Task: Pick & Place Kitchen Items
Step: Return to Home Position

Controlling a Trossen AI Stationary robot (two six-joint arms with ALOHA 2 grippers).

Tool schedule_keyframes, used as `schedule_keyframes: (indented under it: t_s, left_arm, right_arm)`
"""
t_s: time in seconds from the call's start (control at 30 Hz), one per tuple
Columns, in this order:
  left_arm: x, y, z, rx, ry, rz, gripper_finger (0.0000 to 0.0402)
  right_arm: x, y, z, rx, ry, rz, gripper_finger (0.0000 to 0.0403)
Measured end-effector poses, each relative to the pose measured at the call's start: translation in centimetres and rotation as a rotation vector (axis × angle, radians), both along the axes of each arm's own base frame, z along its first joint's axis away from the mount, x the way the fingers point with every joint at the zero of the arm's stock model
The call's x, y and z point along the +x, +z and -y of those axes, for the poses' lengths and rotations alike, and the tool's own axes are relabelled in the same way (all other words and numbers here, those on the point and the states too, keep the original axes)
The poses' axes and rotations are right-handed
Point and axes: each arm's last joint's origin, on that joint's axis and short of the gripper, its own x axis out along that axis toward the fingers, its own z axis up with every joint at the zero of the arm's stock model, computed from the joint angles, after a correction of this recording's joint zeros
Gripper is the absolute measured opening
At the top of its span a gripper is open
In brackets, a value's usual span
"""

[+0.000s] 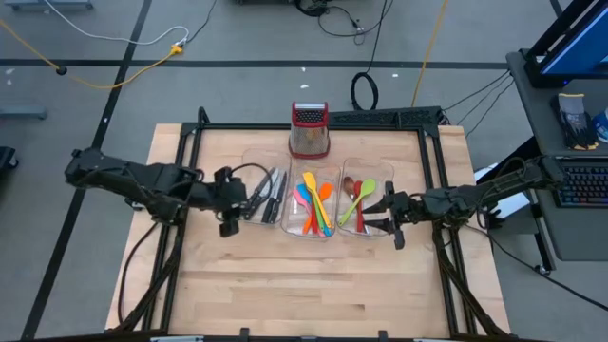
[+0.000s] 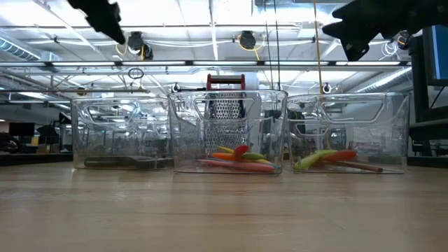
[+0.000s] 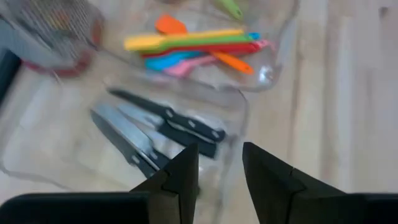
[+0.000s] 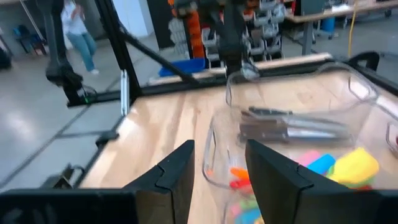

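Left hand empty, part open, above the knives lying in a bin just ahead. Right hand empty too, part open, spoons just past it. Knives look light, stiff, slick-bladed: I'd pinch across the black handle, mid-length.

High: straight down, far above middle bin. Low: tabletop level, facing it. Wrist cameras: close, oblique, from either side; all share it.
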Motion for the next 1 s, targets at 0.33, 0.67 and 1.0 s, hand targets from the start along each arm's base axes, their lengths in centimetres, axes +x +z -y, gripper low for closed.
schedule_keyframes:
  t_s: [0.33, 0.67, 1.0]
  left_arm:
    - [-0.9, 0.3, 1.7, -0.099, 0.008, 0.023, 0.0129]
    - [-0.8, 0.4, 1.8, -0.08, -0.025, 0.027, 0.0129]
    - [-1.9, -3.0, 3.6, -0.27, -0.315, 0.254, 0.0129]
  right_arm:
    - [-0.1, -0.5, 0.0, -0.011, -0.001, -0.047, 0.0134]
    - [0.0, -0.3, 0.0, -0.01, -0.003, -0.031, 0.0134]
    - [-0.1, -0.4, 0.0, -0.025, 0.001, -0.041, 0.0134]
